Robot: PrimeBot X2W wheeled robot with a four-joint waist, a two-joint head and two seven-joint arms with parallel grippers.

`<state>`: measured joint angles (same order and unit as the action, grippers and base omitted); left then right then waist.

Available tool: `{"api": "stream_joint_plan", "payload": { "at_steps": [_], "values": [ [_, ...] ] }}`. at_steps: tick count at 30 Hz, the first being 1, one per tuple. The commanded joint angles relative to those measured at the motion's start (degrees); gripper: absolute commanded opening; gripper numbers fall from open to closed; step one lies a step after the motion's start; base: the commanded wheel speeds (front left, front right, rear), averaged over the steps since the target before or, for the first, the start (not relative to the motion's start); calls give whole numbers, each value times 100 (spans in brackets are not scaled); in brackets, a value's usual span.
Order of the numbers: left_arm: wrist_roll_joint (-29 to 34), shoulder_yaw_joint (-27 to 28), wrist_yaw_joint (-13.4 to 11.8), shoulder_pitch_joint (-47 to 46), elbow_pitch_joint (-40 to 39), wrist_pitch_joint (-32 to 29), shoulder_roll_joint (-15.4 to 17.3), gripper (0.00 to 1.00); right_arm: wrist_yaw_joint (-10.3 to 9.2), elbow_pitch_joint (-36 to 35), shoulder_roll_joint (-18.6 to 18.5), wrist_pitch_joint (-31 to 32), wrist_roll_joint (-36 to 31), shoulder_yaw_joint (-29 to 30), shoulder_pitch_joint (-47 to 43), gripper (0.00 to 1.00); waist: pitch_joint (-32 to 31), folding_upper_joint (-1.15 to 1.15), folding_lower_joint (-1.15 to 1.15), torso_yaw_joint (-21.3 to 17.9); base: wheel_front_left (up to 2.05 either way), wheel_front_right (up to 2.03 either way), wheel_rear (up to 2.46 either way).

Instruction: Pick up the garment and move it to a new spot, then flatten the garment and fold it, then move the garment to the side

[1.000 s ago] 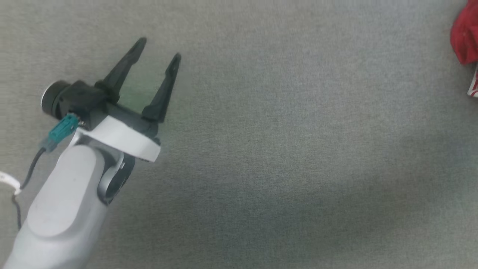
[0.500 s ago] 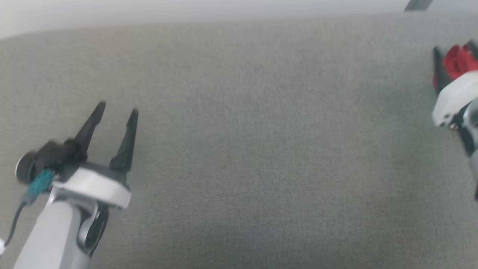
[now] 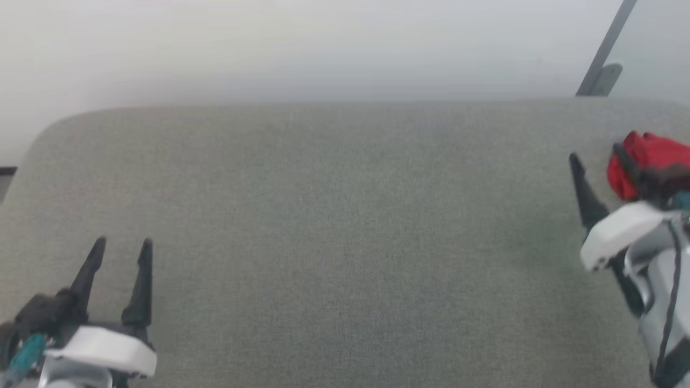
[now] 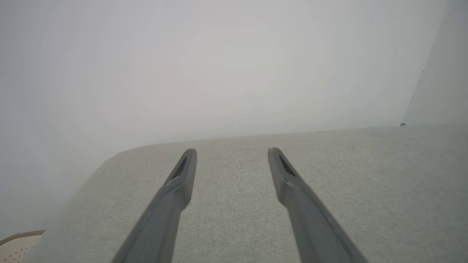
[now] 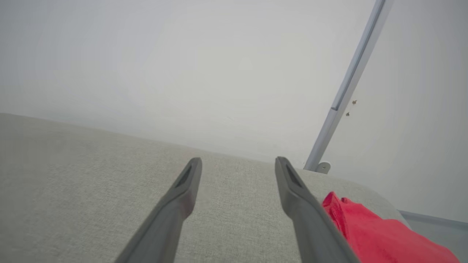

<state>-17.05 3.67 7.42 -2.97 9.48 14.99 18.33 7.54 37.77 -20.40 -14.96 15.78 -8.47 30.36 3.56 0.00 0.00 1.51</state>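
Observation:
The garment (image 3: 655, 152) is a bright red bunched heap at the far right of the grey fabric surface (image 3: 345, 226). My right gripper (image 3: 597, 153) stands open just left of the heap, with its right finger in front of the red cloth. In the right wrist view the garment (image 5: 380, 237) lies beside the right finger, outside the open right gripper (image 5: 237, 160), and nothing sits between the fingers. My left gripper (image 3: 123, 245) is open and holds nothing at the near left, far from the garment. The left wrist view has the left gripper (image 4: 231, 150) above bare grey fabric.
A white wall runs behind the surface's rounded far edge. A slanted grey pole (image 3: 598, 59) stands on a small foot at the back right, also in the right wrist view as the pole (image 5: 343, 95). A beige perforated edge (image 4: 16, 244) peeks in past the surface's left side.
The head camera has tilted up, bringing the wall and far edge into view. My right gripper has come in beside the garment. My left gripper has drawn back toward the near left, still open.

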Motion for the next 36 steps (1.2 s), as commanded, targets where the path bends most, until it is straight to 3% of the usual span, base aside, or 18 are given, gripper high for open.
{"api": "stream_joint_plan", "payload": {
  "at_steps": [1, 17, 26, 36],
  "values": [
    [27, 47, 8, 99, -42, 23, -30, 100, -11, -119, 48, -27, -32, 43, -181, 100, -106, 0, 0, 5, 0, 0, 0],
    [0, 408, 8, 899, -255, 23, -237, 100, -11, -1844, 804, -28, -494, 1074, -2127, 100, -434, 0, 0, -125, 0, 0, 0],
    [-11, 458, 8, 977, -280, 23, -247, 100, -11, -2247, 1111, -27, -658, 1144, -2681, 100, -438, 0, 0, -210, 0, 0, 0],
    [-56, 342, 8, 920, -255, 23, -203, 100, -11, -2369, 1165, -28, -735, 1036, -2832, 100, -412, 0, 0, -232, 0, 0, 0]
  ]
}}
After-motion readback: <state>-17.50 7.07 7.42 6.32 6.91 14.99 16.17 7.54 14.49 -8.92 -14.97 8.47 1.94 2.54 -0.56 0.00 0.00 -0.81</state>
